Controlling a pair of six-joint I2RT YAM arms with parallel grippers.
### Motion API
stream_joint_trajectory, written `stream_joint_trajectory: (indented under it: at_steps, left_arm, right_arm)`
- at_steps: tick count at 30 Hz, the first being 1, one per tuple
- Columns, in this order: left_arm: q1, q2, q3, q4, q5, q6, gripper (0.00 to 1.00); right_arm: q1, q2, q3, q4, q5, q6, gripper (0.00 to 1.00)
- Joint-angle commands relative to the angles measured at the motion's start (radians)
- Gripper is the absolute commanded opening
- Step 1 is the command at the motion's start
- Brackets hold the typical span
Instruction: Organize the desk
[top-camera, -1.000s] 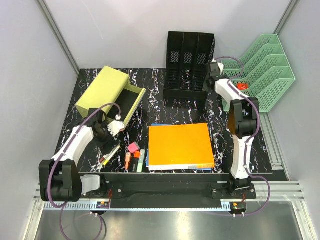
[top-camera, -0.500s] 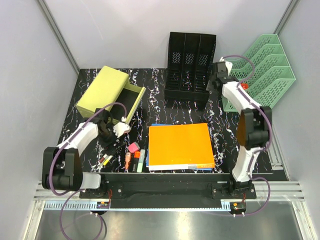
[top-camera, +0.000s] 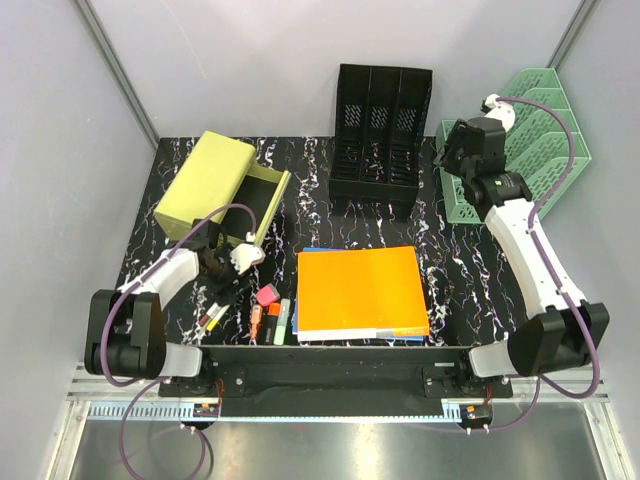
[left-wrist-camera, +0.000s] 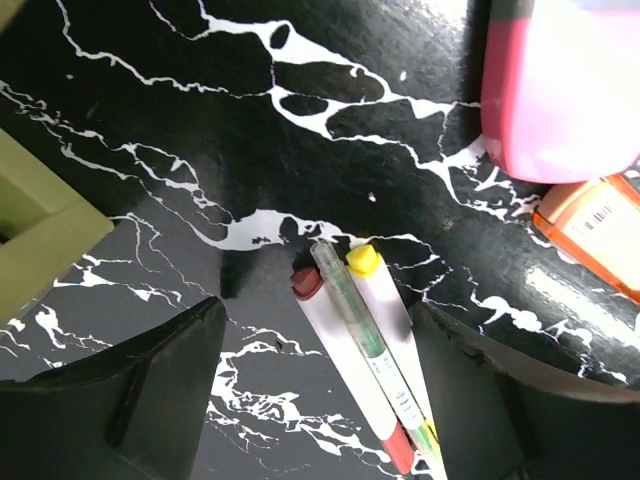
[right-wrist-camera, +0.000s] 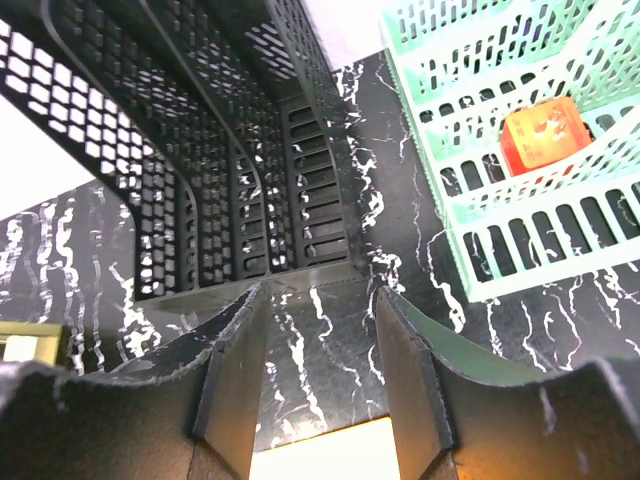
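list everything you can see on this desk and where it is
desk: one, black with white veins, under everything
drawer box: one, yellow-green, back left, drawer open
file holder: one, black mesh, back middle
tiered tray: one, mint green, back right
orange block: one, inside the tiered tray
folder stack: one, orange on top with a blue edge beneath, front middle
pink block: one, left of the folder stack
orange marker: at least one, next to the pink block
green marker: one, pale green, beside the folder stack
pens: three, side by side, front left
left gripper: open, over the pens
right gripper: open, empty, near the file holder
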Motion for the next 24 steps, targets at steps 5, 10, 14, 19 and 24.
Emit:
stream_joint_trajectory:
  at_steps: [5,10,14,19,24]
  left_arm:
    - [-0.001,-0.045,-0.083,-0.173,-0.115,0.013,0.79]
    - [-0.001,-0.075,-0.092,-0.213,-0.123,0.012,0.77]
    - [-0.001,-0.105,-0.089,-0.213,-0.111,0.012,0.73]
    - [-0.001,-0.049,-0.063,-0.213,-0.089,-0.020,0.50]
    - [-0.001,-0.021,-0.052,-0.199,-0.077,-0.037,0.35]
  right_arm:
    - [0.017,-0.102,-0.039,0.017,-0.025,0.024,0.54]
    - [0.026,-0.129,-0.019,0.000,-0.025,0.021,0.54]
    - [0.031,-0.141,-0.003,-0.004,-0.022,0.020,0.53]
    - [0.040,-0.166,-0.009,-0.004,-0.019,0.009,0.52]
    - [0.048,-0.195,-0.026,0.003,0.001,-0.002,0.50]
